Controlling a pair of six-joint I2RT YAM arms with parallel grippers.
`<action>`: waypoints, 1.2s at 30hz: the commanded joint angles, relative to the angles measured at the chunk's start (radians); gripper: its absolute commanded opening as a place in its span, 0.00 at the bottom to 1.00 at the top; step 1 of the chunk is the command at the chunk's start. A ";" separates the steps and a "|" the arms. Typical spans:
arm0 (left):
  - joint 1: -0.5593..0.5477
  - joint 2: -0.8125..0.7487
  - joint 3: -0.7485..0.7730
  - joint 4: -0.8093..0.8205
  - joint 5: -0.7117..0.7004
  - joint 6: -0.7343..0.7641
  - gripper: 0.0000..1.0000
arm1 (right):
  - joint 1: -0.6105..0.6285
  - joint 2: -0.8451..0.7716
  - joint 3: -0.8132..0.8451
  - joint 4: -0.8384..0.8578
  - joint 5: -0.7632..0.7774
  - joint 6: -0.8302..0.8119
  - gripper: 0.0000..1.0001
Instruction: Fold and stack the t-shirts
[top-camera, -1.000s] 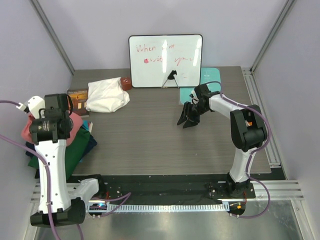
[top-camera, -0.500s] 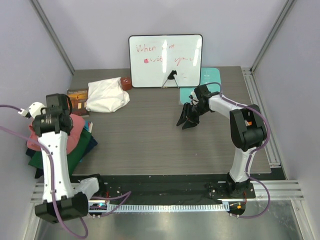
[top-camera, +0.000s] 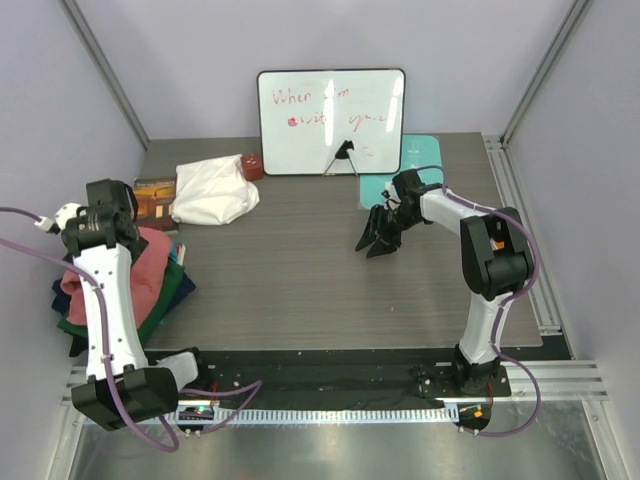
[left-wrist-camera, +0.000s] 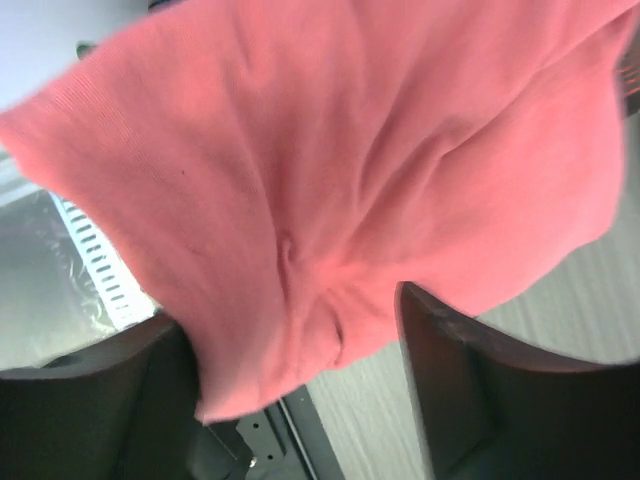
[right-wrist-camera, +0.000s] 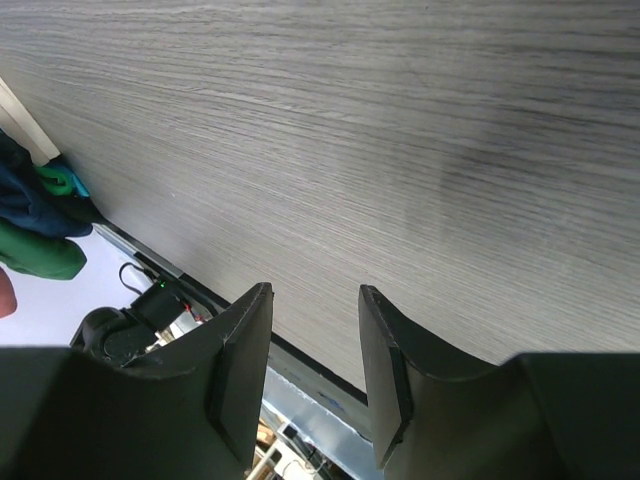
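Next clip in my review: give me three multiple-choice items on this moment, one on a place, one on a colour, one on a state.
1. Where is the pile of t-shirts?
A. at the left edge of the table
B. at its centre
C. at its far right corner

2. What colour is the top shirt of the pile?
A. navy
B. salmon-pink
C. white

3. How do the jaws of the right gripper stand?
A. shut on a shirt
B. shut on nothing
C. apart, with nothing between them

Answers:
1 A: the overhead view shows the pile there.
2 B: the salmon-pink shirt lies uppermost.
3 C: only bare table shows between them.
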 joint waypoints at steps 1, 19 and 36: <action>0.010 -0.046 0.085 -0.302 -0.009 -0.013 0.80 | -0.003 0.020 0.008 -0.004 -0.035 0.014 0.45; 0.015 0.049 0.427 -0.298 0.096 -0.018 0.59 | -0.003 0.072 0.038 -0.002 -0.055 0.020 0.44; 0.044 0.063 -0.110 -0.085 0.085 -0.027 0.60 | -0.011 0.052 0.025 -0.004 -0.046 0.005 0.44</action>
